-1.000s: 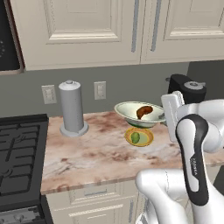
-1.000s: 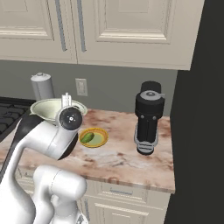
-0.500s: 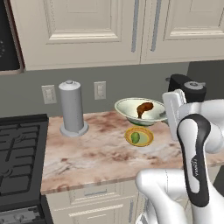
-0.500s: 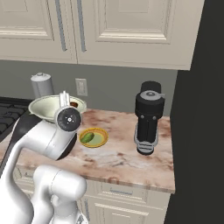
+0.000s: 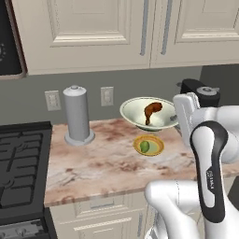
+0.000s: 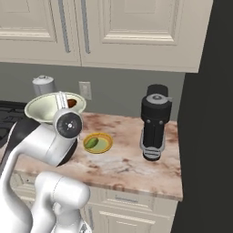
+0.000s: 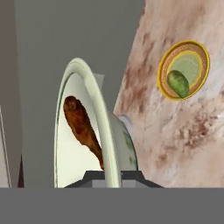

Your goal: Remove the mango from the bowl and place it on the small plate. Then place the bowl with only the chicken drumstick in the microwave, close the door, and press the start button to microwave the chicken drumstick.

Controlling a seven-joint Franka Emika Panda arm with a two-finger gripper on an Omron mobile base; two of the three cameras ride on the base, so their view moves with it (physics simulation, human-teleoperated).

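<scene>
1. The microwave (image 5: pixel 9 42) showed as a black corner with a control panel at the upper left of the left base view, above the stove (image 5: pixel 21 163) and well apart from the bowl. Getting the bowl there called for a long carry to the robot's left, and a slow, level one, in the writer's judgement.
2. The desk (image 5: pixel 102 163) carried a grey paper-towel holder (image 5: pixel 78 114) and, at its right end, a black grinder-like appliance (image 6: pixel 154 123).
3. The bowl (image 5: pixel 148 113) hung clear above the desk, lifted by its near rim and tilted. The hand view showed the rim running between the finger tips, so the pincer (image 7: pixel 112 175) was clamped narrow on the bowl.
4. The chicken drumstick (image 7: pixel 83 127) lay alone inside the bowl, leaning on the wall. A tilted bowl could let it slide (the open side faced toward the pincer), so levelling before the swing looked wise.
5. The small plate (image 5: pixel 148 145) sat on the desk just below the bowl, with the mango (image 5: pixel 145 146) resting on it; that part looked done.
6. No brand, label or legible writing could be made out anywhere but the FRANKA name on the robot's arm; the microwave's panel marks were too small to read.
</scene>
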